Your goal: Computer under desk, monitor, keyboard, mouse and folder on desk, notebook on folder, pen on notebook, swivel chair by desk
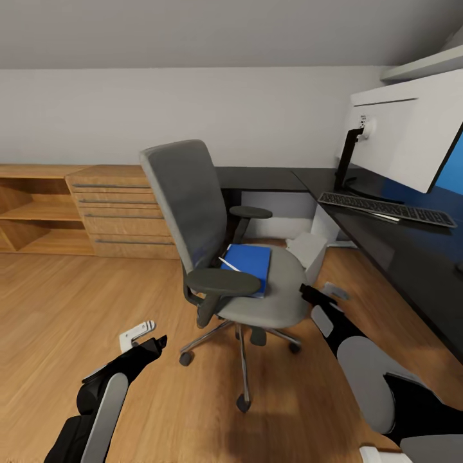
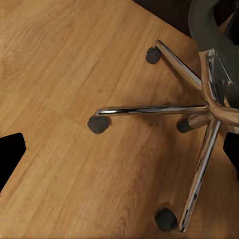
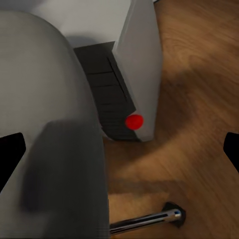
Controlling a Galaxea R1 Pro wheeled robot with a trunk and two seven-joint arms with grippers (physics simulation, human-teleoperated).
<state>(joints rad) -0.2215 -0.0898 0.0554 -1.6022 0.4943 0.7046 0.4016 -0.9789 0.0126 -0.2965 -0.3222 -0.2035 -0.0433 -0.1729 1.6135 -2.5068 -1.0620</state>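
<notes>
Bright-blue folder (image 1: 249, 262) lies flat on the grey swivel chair (image 1: 212, 244), maybe a notebook edge showing; both grippers' jaws spread apart.

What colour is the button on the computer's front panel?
Red, on the computer; clearest in the right wrist view.

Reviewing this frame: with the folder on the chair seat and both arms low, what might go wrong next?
1. The swivel chair stands on casters; a push while reaching could roll it away.
2. The blue folder lies partly behind the armrest, which may block the left gripper.
3. The right gripper sits low between the seat and the computer, so lifting could bump either.
</notes>
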